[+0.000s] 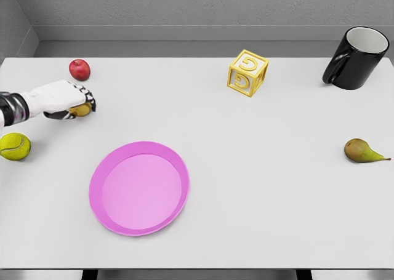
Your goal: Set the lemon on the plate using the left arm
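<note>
My left hand [79,105] reaches in from the left edge, over the table's left side. Its fingers are curled around a small yellow lemon [81,110], of which only a sliver shows beneath the palm. The pink plate [139,188] lies flat on the table, below and to the right of the hand, with nothing on it. The right arm does not show.
A red apple [79,69] sits just behind the hand. A tennis ball [15,146] lies at the left edge. A yellow letter cube [248,72] and a black mug [357,58] stand at the back, with a pear [363,151] at right.
</note>
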